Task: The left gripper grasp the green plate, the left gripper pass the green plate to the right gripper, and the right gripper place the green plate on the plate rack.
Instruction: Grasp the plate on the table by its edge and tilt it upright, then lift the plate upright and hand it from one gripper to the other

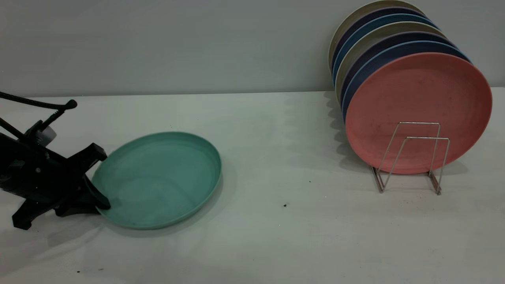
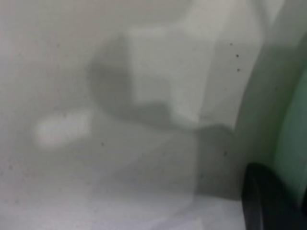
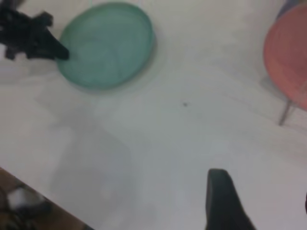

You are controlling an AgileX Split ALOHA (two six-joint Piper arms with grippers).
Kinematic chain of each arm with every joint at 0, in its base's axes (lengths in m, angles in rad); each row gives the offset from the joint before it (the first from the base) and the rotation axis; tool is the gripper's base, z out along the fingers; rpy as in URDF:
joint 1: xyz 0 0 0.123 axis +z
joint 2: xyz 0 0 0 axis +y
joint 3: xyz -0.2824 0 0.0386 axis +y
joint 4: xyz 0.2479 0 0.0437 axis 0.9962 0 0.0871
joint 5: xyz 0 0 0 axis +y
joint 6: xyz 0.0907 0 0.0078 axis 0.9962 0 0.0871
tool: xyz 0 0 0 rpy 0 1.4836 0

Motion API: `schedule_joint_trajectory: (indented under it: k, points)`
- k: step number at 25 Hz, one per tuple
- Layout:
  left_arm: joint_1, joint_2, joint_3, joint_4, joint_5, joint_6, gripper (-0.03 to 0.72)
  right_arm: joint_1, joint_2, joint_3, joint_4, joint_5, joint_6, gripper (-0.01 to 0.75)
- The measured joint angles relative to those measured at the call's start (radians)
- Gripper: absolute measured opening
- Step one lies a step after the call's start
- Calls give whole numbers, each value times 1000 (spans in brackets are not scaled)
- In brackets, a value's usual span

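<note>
At nine o'clock, the left gripper (image 1: 92, 179) pinches the near-left rim of the green plate (image 1: 158, 179), tilting it off the white table (image 1: 276, 221). At three o'clock, the plate rack (image 1: 410, 157) holds upright plates, a pink plate (image 1: 418, 106) foremost. The right gripper (image 3: 259, 201) hovers above the table, apparently spread.

We saw the round, matte teal-green plastic plate (image 1: 161, 179) with its low raised rim at the left of the bench, tilted: its left edge was near the surface and its right edge was slightly raised. The left black two-fingered end effector (image 1: 96, 179) gripped that low left edge, one finger above and one below the rim. The thin silver wire plate rack (image 1: 412, 157) stood well apart at the right, upright, its two front trapezoid loops empty and coloured plates behind.
</note>
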Motion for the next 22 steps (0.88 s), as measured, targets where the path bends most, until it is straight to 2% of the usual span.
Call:
schedule_joint_trajectory:
  k: [6, 11, 16, 22]
  points:
    - [-6, -69, 0, 7, 8, 125, 19, 0, 55, 0, 86, -4, 0, 425]
    - [-19, -139, 0, 12, 95, 278, 19, 0, 202, 0, 186, -43, -76, 425]
    - [-36, -162, 0, 21, 216, 337, 18, 0, 406, 0, 418, -84, -328, 425]
    - [-105, -164, 0, 25, 256, 415, 18, 0, 658, -7, 771, -71, -680, 425]
